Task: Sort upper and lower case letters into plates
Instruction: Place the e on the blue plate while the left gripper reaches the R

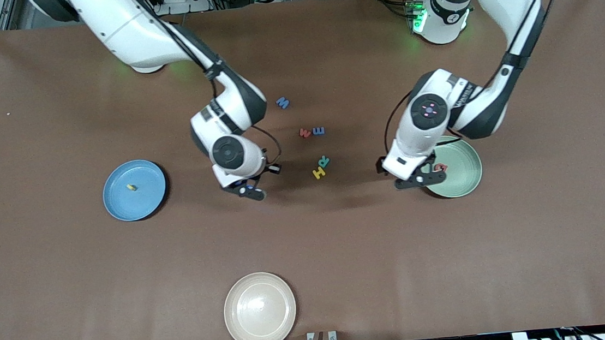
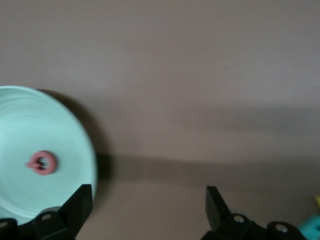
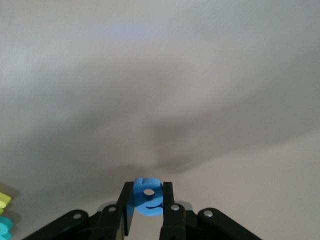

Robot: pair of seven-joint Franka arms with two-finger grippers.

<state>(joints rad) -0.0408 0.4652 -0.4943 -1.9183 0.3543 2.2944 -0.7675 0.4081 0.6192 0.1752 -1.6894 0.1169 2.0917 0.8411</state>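
My right gripper is shut on a blue letter "a" and holds it over bare table between the glossy blue plate and the loose letters. A yellow letter lies in the blue plate. My left gripper is open and empty over the table at the rim of the mint green plate. A red letter lies in that plate and also shows in the left wrist view. On the table lie a blue W, a red w, a blue m, a teal R and a yellow H.
A cream-white plate stands empty near the table edge closest to the front camera. The brown table stretches wide around the plates.
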